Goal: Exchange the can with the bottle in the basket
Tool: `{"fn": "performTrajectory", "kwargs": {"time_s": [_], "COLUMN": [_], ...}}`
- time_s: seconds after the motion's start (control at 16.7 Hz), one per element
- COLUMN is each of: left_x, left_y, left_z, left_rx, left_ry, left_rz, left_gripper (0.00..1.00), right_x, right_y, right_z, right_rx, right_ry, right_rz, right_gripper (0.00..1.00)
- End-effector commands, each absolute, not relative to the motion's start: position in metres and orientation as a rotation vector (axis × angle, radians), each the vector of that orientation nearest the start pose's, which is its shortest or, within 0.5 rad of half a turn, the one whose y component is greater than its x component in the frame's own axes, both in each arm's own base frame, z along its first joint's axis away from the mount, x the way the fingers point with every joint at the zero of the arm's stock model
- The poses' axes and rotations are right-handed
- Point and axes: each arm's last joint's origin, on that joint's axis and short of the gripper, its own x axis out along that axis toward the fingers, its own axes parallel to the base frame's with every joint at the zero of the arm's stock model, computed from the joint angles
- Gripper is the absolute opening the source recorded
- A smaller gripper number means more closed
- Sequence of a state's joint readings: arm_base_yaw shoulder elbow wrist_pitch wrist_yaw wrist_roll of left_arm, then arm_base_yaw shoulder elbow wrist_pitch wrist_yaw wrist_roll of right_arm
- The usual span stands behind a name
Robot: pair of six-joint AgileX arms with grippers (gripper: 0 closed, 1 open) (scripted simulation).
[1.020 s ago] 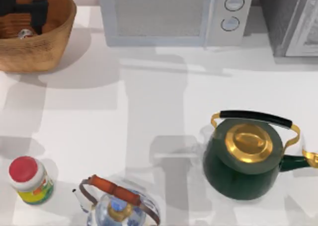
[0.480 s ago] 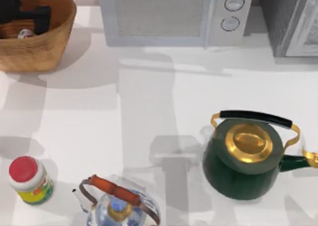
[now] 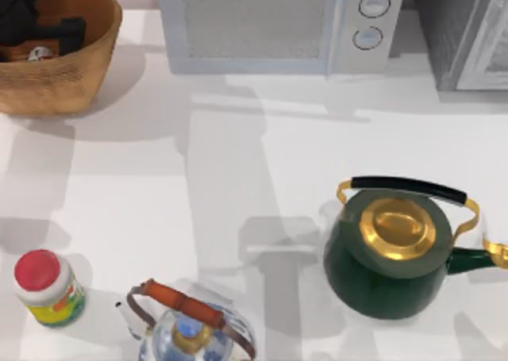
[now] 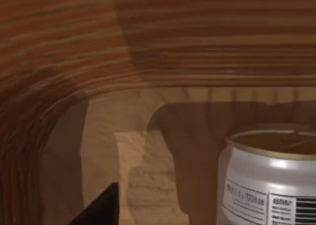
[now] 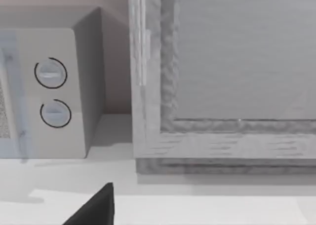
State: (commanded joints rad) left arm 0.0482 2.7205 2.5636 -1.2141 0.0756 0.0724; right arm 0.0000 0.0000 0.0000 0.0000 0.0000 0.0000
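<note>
two arms belong to this rig, but you will find one at work: the left arm's dark gripper (image 3: 36,28) hangs inside the basket (image 3: 87,67) at the far left corner of the table. whether its fingers are spread or pressed together cannot be told from these views; only a dark tip of one finger (image 4: 101,210) shows in the left wrist view, low over the basket floor.

note the can (image 4: 269,178) standing upright on the woven floor, close to the ribbed wall, its dull gold top facing up; from above its top (image 3: 37,54) peeks out just beside the gripper. it looks set down rather than carried, since nothing visibly clamps it, which suggests the delivery half of the exchange is done or nearly so. the bottle is the red-capped one on the table at the near left.

other items sit well apart from the work: a glass kettle (image 3: 190,329) at the near edge, a green kettle (image 3: 397,254) to the right, and a microwave (image 3: 270,24) along the far side. the right arm is parked, its wrist camera facing the microwave's dials (image 5: 52,94) and a grey cabinet (image 5: 227,76); one dark finger (image 5: 96,207) edges into that view.
</note>
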Motion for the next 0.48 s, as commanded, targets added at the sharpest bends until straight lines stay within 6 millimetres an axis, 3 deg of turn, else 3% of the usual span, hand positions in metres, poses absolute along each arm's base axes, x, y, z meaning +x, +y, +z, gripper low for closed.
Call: {"fn": "performTrajectory", "kwargs": {"time_s": [0.06,0.48], "left_x": [0.5370,0.5370], "left_y": [0.0313,0.0313], "left_z": [0.1321,0.1321], "left_rx": [-0.029,-0.029], "left_ry": [1.367,1.367], "left_rz": [-0.051,-0.051], "left_gripper": [1.00,0.47], "right_x": [0.1057,0.1057], "right_y": [-0.0012,-0.0012], "right_z": [0.1600,0.1600], "right_rx": [0.000,0.000], "right_ry": [0.000,0.000], "right_rz": [0.000,0.000], "right_gripper": [1.00,1.00]}}
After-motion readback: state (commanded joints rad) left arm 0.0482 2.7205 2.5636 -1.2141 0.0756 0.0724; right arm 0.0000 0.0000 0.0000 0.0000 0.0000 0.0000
